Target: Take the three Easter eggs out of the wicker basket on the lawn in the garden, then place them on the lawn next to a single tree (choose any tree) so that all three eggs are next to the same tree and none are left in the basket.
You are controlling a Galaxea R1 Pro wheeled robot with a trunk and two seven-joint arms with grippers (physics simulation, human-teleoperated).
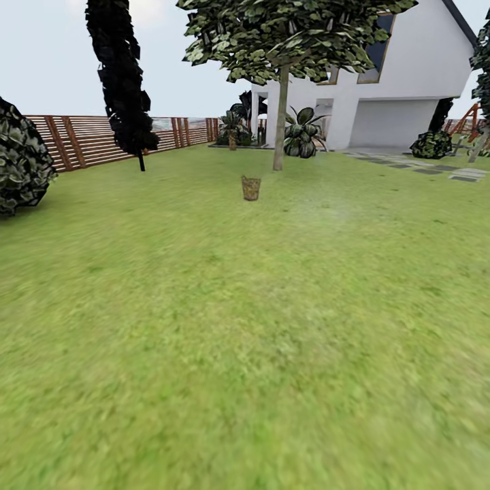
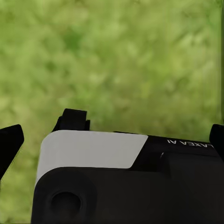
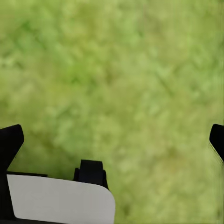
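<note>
Far ahead in the head view, the small brown wicker basket (image 1: 250,188) stands upright on the lawn (image 1: 245,327). The Easter eggs are hidden from here. Just behind the basket and slightly right rises the tree (image 1: 280,129), with a pale trunk and a leafy crown. In the left wrist view my left gripper (image 2: 112,140) hangs over grass, its dark fingertips (image 2: 10,142) wide apart with nothing between them. My right gripper (image 3: 113,140) is likewise open over bare grass, its fingertips (image 3: 9,140) at the frame's edges.
A dark conifer (image 1: 126,82) stands back left before a brown slatted fence (image 1: 88,139). A round bush (image 1: 20,163) sits at the left edge. The white house (image 1: 381,82), palms (image 1: 303,133) and grey stepping stones (image 1: 435,169) lie beyond. Wide grass stretches between me and the basket.
</note>
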